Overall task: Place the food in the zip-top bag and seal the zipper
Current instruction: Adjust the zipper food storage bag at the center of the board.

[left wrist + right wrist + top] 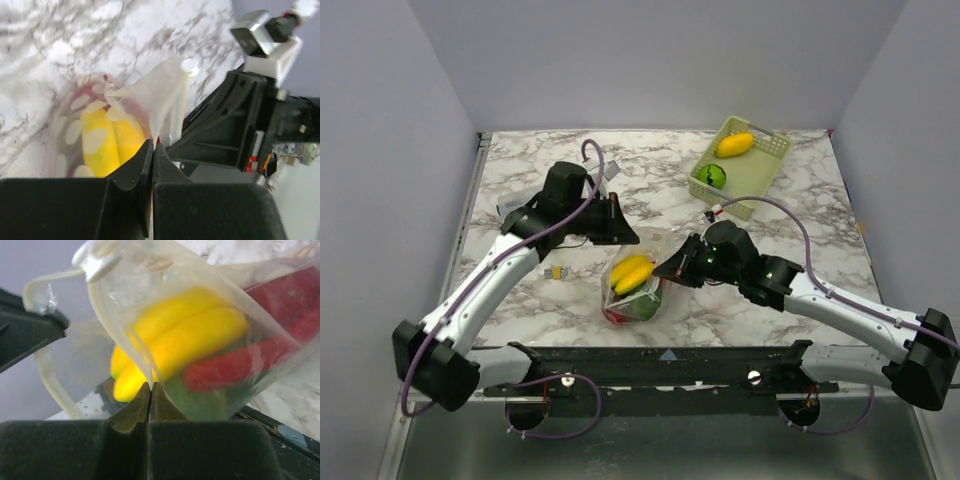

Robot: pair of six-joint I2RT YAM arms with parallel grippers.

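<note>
zip-top bag (640,292) holds banana (632,271), red pepper (225,371); left gripper (152,146), right gripper (151,386) pinched shut on it.

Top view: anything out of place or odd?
A yellow toy food and a green toy food sit in the basket at the far right, not in the bag. The bag's mouth is held open between the shut left gripper and right gripper, not flat for sealing.
</note>
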